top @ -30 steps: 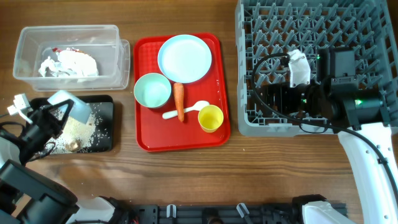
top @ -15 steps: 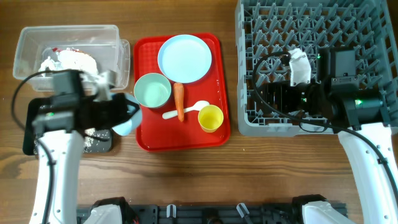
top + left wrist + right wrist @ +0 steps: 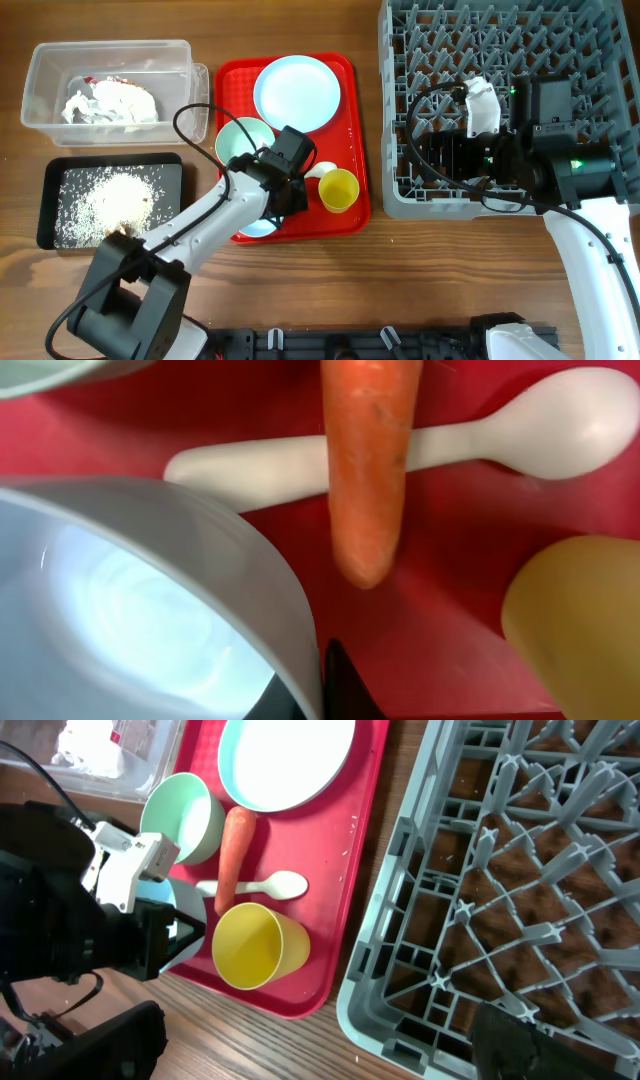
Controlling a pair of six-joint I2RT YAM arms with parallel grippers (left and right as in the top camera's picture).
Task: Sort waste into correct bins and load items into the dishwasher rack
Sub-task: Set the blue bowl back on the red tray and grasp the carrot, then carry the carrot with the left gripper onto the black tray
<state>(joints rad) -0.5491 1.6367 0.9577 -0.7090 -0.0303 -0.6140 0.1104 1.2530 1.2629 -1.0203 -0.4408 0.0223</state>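
My left gripper [image 3: 280, 200] is shut on the rim of the light blue bowl [image 3: 130, 610], low over the front of the red tray. Beside it lie the orange carrot [image 3: 365, 470], the white spoon [image 3: 500, 435] and the yellow cup [image 3: 338, 190]. The overhead view hides the carrot under my left wrist. The pale green bowl [image 3: 245, 143] and the light blue plate [image 3: 297, 93] sit further back. My right gripper [image 3: 425, 160] is open and empty over the front left of the grey rack [image 3: 500, 50].
The clear tub [image 3: 190, 90] at the back left holds crumpled white paper [image 3: 105, 103]. The black tray [image 3: 48, 200] in front of it holds rice grains [image 3: 110, 200] and a brown scrap [image 3: 125, 231]. The red tray [image 3: 350, 120] lies between the bins and the rack.
My left arm has swung right from the black tray to the red tray, carrying the light blue bowl. Rice now lies spread on the black tray. The right arm has not moved.
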